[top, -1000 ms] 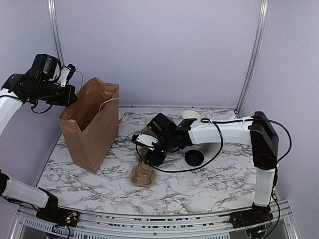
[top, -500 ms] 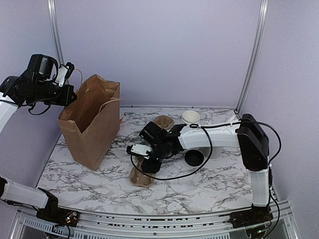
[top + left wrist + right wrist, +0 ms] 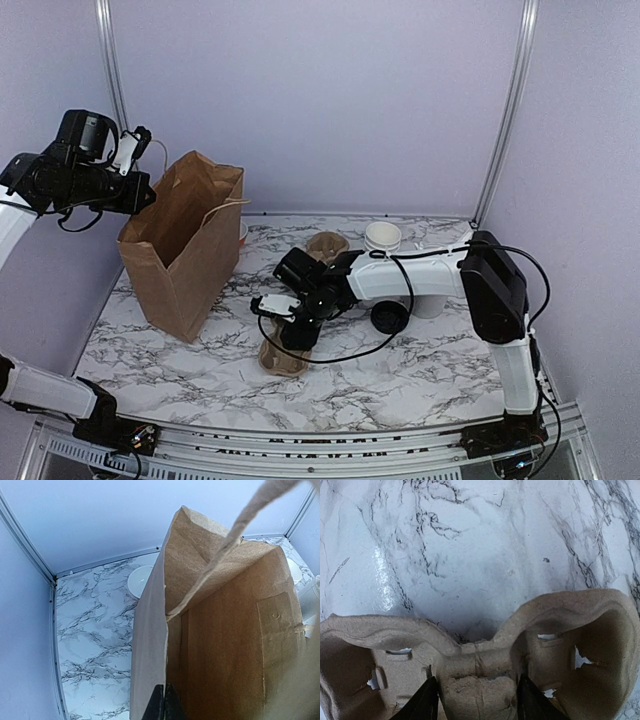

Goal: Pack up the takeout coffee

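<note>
— Takeout coffee cup [image 3: 383, 236] and its black lid [image 3: 390, 317]: where do they lie from the working jaws?

— Nearest first. At the front of the bench [image 3: 400, 385] the right jaws are down on the pulp cup carrier [image 3: 480, 672]. One tip sits in each well, and they are still part open astride the middle bridge. The carrier's long axis runs from tip to tip. A little beyond and to the right, close by that arm's forearm, the lid lies flat, apart from the jaws. Farther back on the same side the cup stands upright, mouth up, long axis vertical. I take it for the single cup, though its lettering is too small to read.

— Which arm is nearer?

— The right, plainly. The left jaws are raised at the far left, pinched shut on the rim of the paper bag [image 3: 185, 255], whose mouth gapes upward.

— Finding?

— Nothing is packed yet. Any reach for the lid or cup goes rightward and back from the carrier, then straight down.
</note>
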Motion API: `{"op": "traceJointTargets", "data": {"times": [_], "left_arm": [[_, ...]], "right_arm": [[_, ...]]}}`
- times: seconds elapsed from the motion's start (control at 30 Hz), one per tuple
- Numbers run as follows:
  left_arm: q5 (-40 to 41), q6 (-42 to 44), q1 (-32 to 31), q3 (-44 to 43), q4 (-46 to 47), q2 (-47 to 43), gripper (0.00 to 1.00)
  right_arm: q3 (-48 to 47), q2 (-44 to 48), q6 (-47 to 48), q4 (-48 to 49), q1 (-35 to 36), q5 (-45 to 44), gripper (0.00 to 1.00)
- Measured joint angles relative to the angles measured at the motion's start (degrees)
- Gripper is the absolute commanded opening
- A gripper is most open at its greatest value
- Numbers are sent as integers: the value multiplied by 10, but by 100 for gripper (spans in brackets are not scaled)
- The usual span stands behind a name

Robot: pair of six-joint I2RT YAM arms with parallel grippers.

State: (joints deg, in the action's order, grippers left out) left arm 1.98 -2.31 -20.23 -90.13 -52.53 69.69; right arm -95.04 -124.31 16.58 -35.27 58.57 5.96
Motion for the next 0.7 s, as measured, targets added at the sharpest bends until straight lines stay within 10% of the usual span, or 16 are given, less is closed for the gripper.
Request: {"op": "traceJointTargets", "data": {"times": [0.7], "left_arm": [[0,0,-5,7,2,0,0]], "right_arm": [[2,18,-22,-1,0,18,25]]}}
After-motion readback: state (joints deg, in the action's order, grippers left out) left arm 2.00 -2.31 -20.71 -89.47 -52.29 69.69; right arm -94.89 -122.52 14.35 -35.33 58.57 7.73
